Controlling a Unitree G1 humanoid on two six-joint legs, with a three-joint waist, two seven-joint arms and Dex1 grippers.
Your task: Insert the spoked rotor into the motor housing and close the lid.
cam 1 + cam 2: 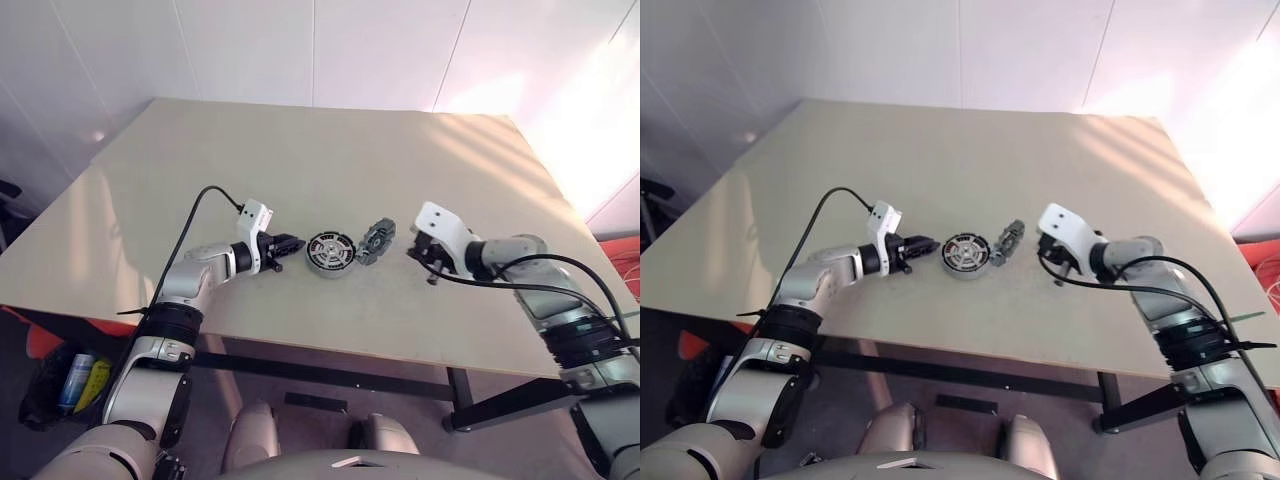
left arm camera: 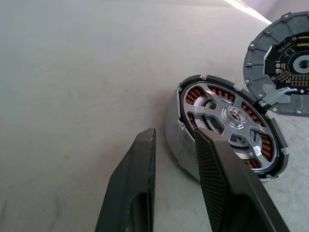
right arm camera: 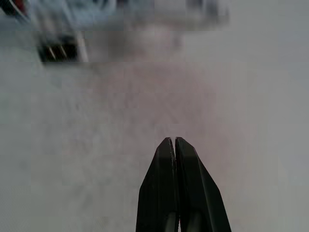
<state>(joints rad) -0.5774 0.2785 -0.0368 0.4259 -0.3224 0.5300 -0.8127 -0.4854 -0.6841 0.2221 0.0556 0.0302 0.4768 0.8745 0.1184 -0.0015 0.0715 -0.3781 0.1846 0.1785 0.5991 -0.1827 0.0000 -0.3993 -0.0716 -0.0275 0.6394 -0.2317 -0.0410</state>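
Two claws flanked motor housing (image 1: 330, 252): left claw (image 1: 288, 244) nearer, parted, gripping nothing; right claw (image 1: 432, 272) pressed together, beyond leaning lid (image 1: 376, 240).

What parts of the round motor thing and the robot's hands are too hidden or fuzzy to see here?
- Motor housing: the left wrist view has one black finger of the left gripper covering part of the spoked rotor.
- Lid: cut off by that view's edge.
- Right wrist view: beyond the shut right gripper, the background is a blur.
- Head views: the lid's marks are too small to read.
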